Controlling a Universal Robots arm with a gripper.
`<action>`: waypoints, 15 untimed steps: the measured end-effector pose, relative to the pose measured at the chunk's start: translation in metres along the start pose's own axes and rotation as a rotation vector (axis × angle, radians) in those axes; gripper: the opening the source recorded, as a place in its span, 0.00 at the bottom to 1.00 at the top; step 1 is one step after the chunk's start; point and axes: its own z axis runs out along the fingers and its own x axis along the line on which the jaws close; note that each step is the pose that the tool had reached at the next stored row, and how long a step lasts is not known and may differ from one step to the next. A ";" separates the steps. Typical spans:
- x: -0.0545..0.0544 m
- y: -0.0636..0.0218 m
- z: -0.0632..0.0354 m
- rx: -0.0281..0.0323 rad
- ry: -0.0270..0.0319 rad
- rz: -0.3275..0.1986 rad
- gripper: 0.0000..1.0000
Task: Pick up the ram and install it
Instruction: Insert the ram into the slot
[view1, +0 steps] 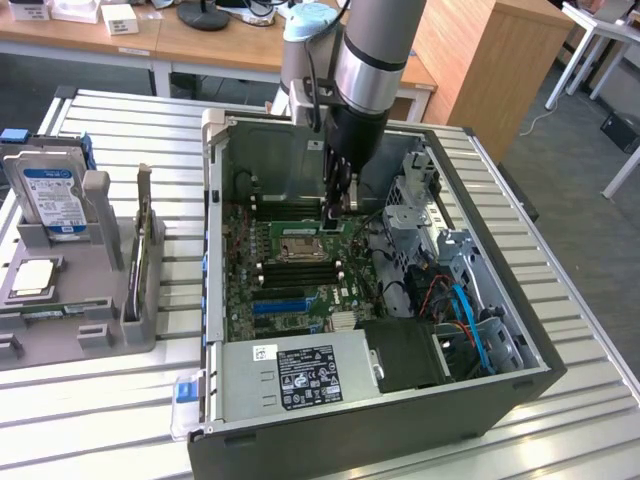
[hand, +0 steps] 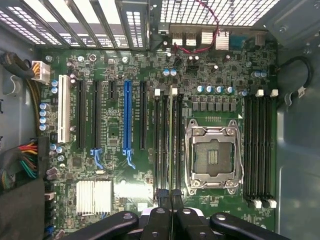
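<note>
One gripper (hand: 170, 199), jaws narrow, tight on the ram (hand: 171, 145).

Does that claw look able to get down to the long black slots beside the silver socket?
Probably yes: the case is open, and the claw hangs inside above the board, with nothing visible between it and the slots.

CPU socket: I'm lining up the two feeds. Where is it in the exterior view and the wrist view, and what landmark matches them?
Exterior view: the CPU socket sits mid-motherboard in the open case, just behind a bank of black memory slots.
Wrist view: the CPU socket lies between two banks of black memory slots.
Shared landmark: the blue expansion slot, across one memory bank from the socket in both views.
</note>
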 end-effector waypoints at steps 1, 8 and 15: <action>0.000 0.0000 0.0013 0.0000 -0.0001 0.000 0.12; 0.000 -0.0002 0.0113 0.0000 -0.0001 0.000 0.12; 0.001 -0.0002 0.0170 0.0000 0.0002 0.000 0.12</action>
